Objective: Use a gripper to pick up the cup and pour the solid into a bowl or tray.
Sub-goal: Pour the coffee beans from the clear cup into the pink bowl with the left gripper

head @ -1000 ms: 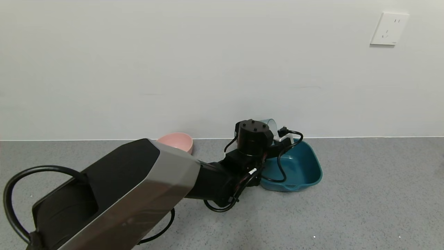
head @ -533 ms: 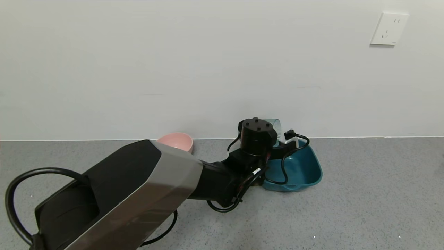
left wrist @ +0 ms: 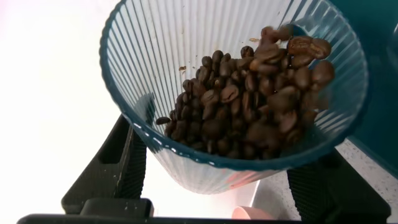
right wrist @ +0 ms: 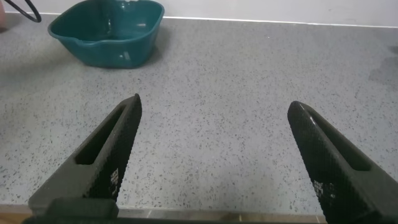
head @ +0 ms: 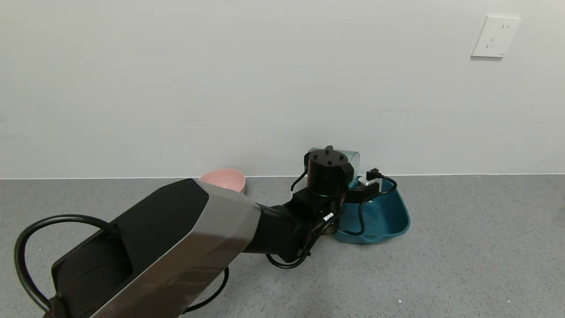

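Many glossy brown beans (left wrist: pixel 255 99) fill the ribbed translucent cup (left wrist: pixel 186 56) clamped by the left end effector (left wrist: pixel 230 180)

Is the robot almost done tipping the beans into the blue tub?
Not yet. Done: the left end effector has picked up the ribbed translucent blue plastic cup and holds it over the dark teal rounded-square plastic tray. In hand: the cup is tilted and the small dark brown coffee beans crowd its lip. Left: the beans are all in the cup. The right end effector waits open.
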